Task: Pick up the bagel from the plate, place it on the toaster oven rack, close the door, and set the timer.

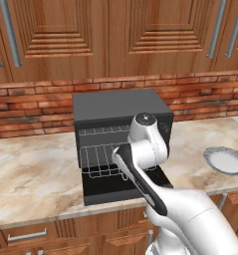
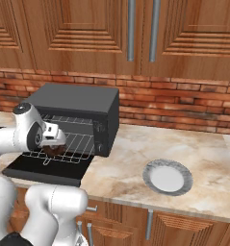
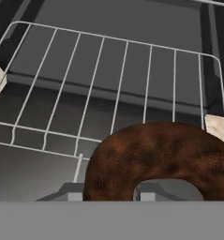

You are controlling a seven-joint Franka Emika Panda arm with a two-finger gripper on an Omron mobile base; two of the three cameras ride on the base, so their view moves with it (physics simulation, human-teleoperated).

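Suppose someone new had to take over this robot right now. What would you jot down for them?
Tool: shut on the bagel, held over the pulled-out toaster oven rack.
Plate: on the counter right of the oven, bagel no longer on it.
Door: folded down open in front of the oven.
Done: bagel picked up and carried to the rack.
Left: lower and release the bagel on the rack, pull the tool back, close the door, set the timer.
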